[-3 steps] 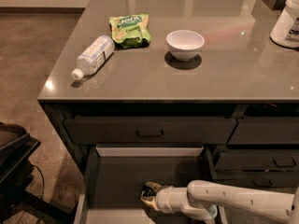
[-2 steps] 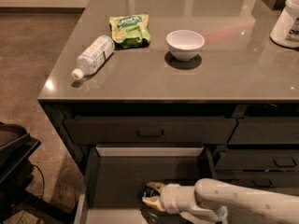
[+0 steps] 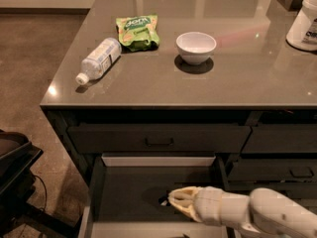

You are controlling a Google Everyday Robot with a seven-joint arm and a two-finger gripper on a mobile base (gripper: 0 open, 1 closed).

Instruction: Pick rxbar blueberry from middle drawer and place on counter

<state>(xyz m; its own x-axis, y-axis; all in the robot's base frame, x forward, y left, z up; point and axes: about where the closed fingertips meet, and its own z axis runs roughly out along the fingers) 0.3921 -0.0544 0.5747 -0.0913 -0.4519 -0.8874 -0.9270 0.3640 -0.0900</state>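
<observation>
**Operator:** Report task status.

**Unit:** Stage 1, drawer access: complete. The middle drawer (image 3: 126,192) stands open at lower centre of the frame. Stage 2, grasp: complete. My gripper (image 3: 174,198) is over the drawer, well above its floor, right of centre.

**Operator:** Jaws? Bar location?

**Unit:** Jaws state: closed. A small dark shape at their tip, which I judge to be the rxbar blueberry (image 3: 163,201), is held above the drawer floor. Stage 3, lift: in progress. Stage 4, placement on the counter (image 3: 237,78): not yet done.
</observation>
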